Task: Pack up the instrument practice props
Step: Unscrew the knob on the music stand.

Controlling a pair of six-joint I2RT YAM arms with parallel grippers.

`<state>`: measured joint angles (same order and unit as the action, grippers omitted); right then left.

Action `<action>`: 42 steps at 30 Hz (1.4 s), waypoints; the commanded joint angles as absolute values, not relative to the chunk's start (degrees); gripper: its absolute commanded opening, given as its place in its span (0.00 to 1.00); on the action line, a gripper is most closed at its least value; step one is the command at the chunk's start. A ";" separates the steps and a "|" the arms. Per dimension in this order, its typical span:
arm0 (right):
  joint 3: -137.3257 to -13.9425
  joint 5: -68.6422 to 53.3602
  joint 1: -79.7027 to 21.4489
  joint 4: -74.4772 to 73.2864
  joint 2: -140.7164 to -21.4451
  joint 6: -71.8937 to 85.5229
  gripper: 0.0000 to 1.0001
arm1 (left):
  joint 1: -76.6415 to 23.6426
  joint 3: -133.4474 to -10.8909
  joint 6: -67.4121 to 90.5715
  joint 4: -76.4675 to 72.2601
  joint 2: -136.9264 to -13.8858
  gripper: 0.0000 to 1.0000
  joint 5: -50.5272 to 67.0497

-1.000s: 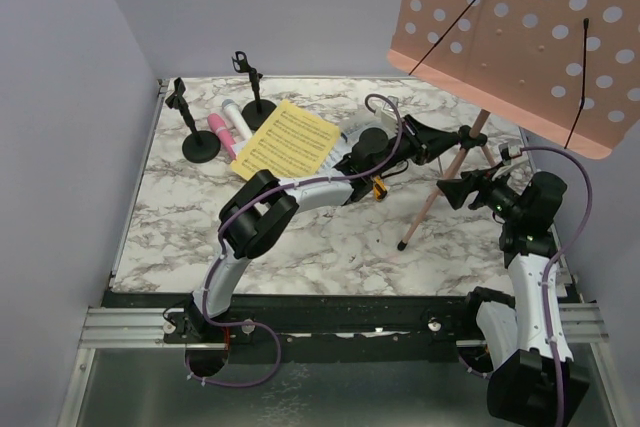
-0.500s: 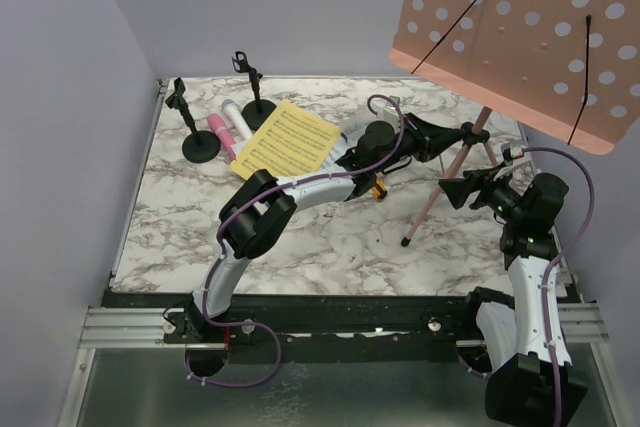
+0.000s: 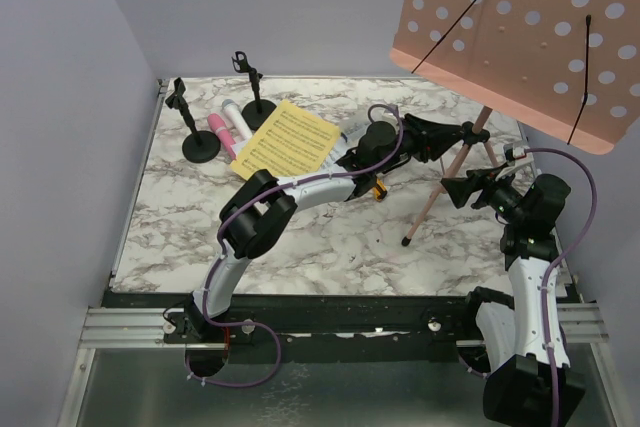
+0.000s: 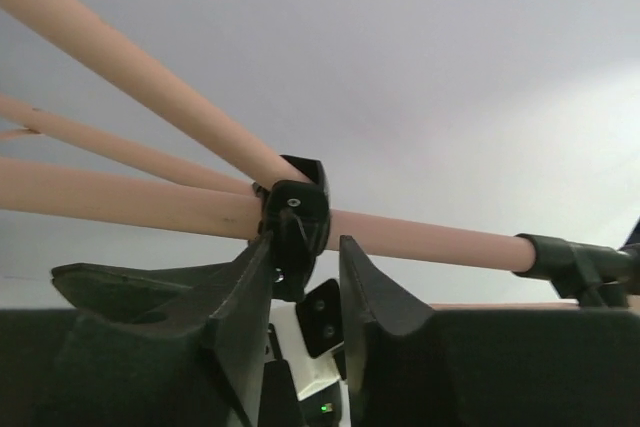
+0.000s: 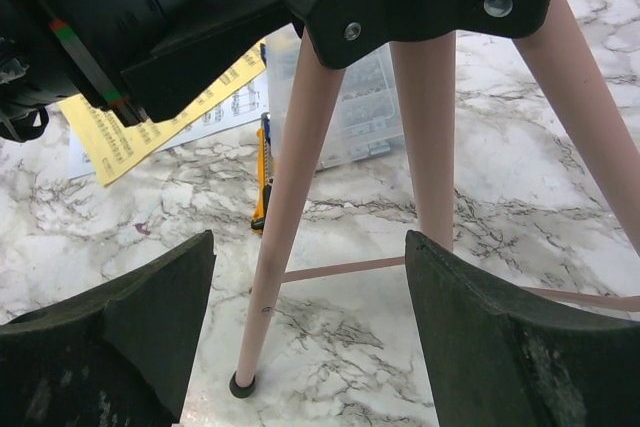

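Nothing looks packed yet. The left hand [image 4: 307, 244], fingers nearly together, sits at the standing music rack's [image 3: 520, 37] black collar [image 4: 298, 202]; whether it pinches cannot be told. The right hand [image 5: 310, 242] spreads wide, short of the legs. Left of both hands lie the microphones [image 3: 222, 133], holders [image 3: 201, 144] and yellow page [image 3: 287, 139].

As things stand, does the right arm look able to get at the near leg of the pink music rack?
Probably yes: the open right gripper faces that leg directly, and nothing lies between them, only bare marble.
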<state>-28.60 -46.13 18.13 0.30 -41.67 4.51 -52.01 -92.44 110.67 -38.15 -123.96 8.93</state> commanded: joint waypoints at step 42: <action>-29.06 -46.58 20.13 0.09 -40.26 1.49 0.83 | -54.78 -74.23 -64.35 -49.33 -113.03 0.96 13.59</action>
